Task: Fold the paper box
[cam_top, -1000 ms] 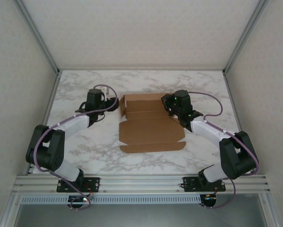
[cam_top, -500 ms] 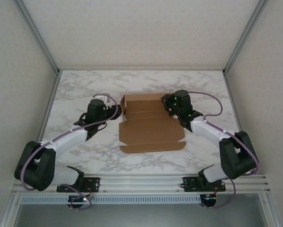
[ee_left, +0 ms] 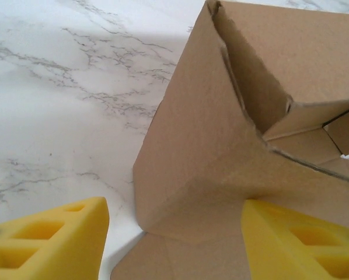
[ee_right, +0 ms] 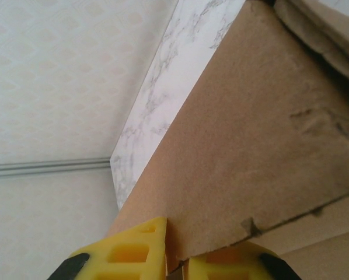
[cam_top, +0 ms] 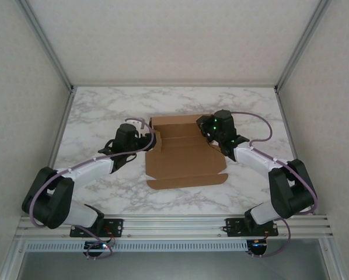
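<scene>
The right gripper (ee_right: 175, 256) pinches a flap of the paper box (cam_top: 186, 160), likely anchoring it; the left gripper (ee_left: 174, 228), spread wide, presses against the outside of the raised left flap.

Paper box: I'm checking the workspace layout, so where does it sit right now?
In the top external view the paper box lies mid-table, the left gripper at its far-left corner and the right gripper at its far-right corner.

A white marble-patterned tabletop (cam_top: 104, 111) is seen across the middle of the top view, enclosed by pale textured wall panels (cam_top: 174, 41) and slanting aluminium posts (cam_top: 46, 44) at upper left and right; a grooved aluminium rail (cam_top: 174, 224) is fixed along the lower edge.
</scene>
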Controlling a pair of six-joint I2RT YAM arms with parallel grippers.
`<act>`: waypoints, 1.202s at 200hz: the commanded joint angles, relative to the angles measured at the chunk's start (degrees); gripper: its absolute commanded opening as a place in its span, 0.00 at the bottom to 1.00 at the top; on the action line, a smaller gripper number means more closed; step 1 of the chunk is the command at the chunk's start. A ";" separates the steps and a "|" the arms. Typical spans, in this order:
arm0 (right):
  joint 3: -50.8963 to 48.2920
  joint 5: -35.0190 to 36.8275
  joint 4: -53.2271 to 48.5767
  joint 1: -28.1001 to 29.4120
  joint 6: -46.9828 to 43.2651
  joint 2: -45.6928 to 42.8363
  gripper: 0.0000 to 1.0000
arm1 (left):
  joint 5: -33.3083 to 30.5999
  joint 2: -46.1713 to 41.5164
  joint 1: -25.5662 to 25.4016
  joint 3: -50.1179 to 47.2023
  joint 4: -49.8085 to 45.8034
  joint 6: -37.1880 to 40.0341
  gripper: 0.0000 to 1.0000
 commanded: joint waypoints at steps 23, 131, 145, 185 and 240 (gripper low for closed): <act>1.25 -4.07 -3.60 0.29 -2.28 2.92 0.12 | -1.22 3.60 -0.47 3.34 3.90 9.44 0.63; 2.88 -7.68 -3.09 0.24 -2.28 5.82 0.12 | 0.03 10.04 -0.47 7.04 3.76 21.96 0.63; 2.96 -7.59 -3.11 0.17 -2.28 5.95 0.13 | -0.01 10.56 -0.45 6.63 4.30 21.28 0.61; 2.26 -5.91 -3.05 0.21 -1.59 5.63 0.12 | -0.93 11.84 -0.47 5.64 5.66 18.32 0.44; 0.57 -1.44 -4.44 1.71 1.89 1.57 0.14 | -8.77 14.87 -1.77 5.90 8.78 13.17 0.08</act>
